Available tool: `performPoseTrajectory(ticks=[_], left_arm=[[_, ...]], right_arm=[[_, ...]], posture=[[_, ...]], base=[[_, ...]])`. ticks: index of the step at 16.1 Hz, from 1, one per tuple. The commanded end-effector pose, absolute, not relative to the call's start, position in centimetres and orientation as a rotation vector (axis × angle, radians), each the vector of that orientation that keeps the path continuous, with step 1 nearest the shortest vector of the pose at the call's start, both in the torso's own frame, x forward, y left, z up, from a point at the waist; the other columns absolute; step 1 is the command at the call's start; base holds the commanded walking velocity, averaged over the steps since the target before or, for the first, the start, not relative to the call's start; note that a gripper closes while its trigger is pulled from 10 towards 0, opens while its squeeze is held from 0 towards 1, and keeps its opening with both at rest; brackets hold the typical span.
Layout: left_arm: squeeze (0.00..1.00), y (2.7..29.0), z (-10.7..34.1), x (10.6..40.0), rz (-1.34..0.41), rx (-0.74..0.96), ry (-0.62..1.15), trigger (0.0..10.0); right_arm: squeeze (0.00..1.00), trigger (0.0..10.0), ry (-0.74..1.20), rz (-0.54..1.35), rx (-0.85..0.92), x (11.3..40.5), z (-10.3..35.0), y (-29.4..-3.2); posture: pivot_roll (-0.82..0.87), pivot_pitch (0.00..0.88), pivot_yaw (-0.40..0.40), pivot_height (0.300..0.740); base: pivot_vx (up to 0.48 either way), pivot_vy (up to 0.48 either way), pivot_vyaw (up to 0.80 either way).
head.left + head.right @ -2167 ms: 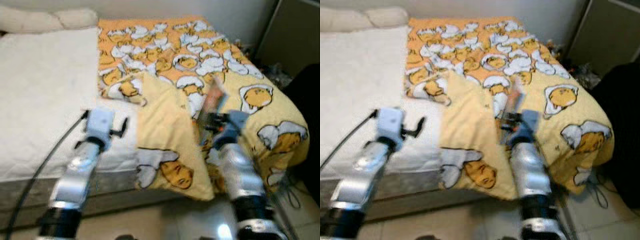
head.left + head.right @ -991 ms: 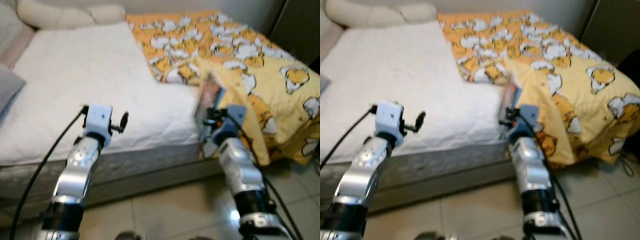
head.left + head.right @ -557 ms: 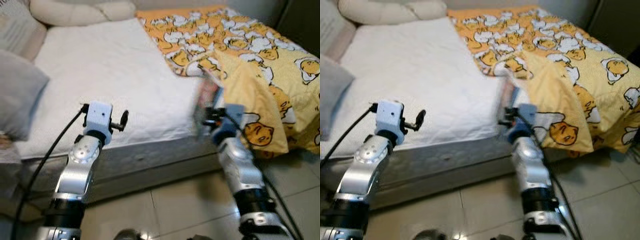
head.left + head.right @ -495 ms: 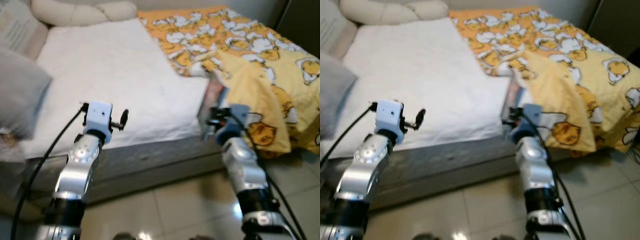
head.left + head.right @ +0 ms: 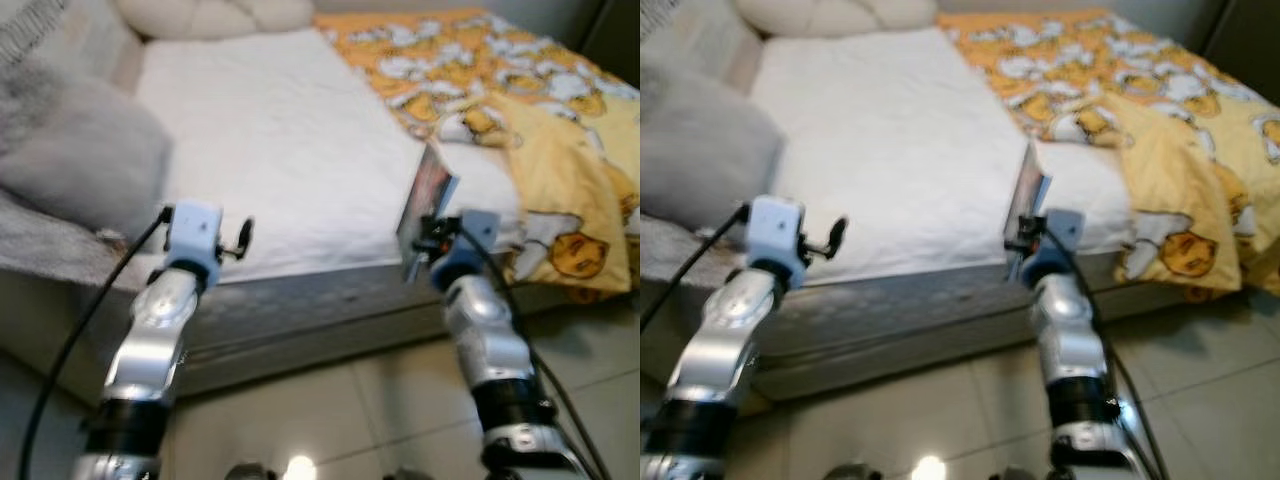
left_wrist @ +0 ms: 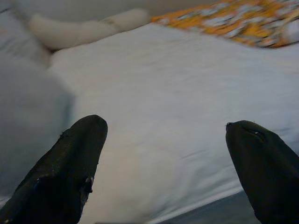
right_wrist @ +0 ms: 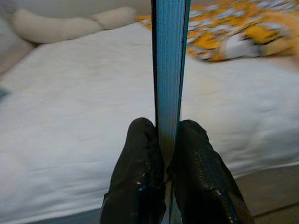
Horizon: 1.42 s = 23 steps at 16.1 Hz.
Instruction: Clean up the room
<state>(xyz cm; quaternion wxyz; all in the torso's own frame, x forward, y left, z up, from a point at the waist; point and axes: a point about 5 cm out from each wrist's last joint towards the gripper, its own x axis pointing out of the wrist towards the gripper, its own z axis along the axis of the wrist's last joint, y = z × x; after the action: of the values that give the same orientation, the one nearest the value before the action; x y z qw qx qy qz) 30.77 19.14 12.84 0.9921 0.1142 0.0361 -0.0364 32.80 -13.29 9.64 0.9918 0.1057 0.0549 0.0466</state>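
The view has swung left along the white mattress [image 5: 280, 130]. The right gripper [image 7: 161, 154] stays pinched on a thin blue-edged book [image 7: 169, 60] (upright, off the bed); left gripper [image 6: 163, 154] spread, empty.

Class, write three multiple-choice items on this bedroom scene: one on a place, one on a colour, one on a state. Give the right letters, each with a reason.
1. Where does the patterned blanket lie?
A. on the bed's right side
B. on the floor
C. over the grey pillow

2. The bare mattress is:
A. blue
B. white
C. black

3. The right pincer is:
A. open and empty
B. shut on a thin book
C. shut on a pillow

Answers:
1 A: the yellow blanket covers the right of the bed.
2 B: the mattress is white.
3 B: the right pincer clamps the book upright; the left pincer is open.
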Motion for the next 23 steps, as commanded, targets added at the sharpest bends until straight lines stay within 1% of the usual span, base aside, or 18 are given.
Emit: performPoseTrajectory(ticks=[1, 8, 23], left_arm=[[0.0, 18.63, 13.45, 31.05, -0.069, 0.223, 0.046, 10.0], [0.0, 18.65, 13.71, 31.15, -0.071, 0.199, 0.027, 10.0], [0.0, 18.5, 13.58, 31.12, -0.072, 0.189, 0.027, 10.0]], right_arm=[[0.0, 10.0, 0.044, 0.11, 0.193, 33.32, 11.21, -13.32], [0.0, 10.0, 0.045, 0.114, 0.183, 33.39, 11.2, -13.24], [0.0, 10.0, 0.052, 0.12, 0.184, 33.3, 10.94, -13.18]], posture=[[-0.01, 0.0, 0.003, 0.74], [-0.01, 0.0, 0.002, 0.74], [-0.01, 0.0, 0.001, 0.74]], base=[[0.0, 0.0, 0.0], [0.0, 0.0, 0.0], [0.279, 0.0, 0.0]])
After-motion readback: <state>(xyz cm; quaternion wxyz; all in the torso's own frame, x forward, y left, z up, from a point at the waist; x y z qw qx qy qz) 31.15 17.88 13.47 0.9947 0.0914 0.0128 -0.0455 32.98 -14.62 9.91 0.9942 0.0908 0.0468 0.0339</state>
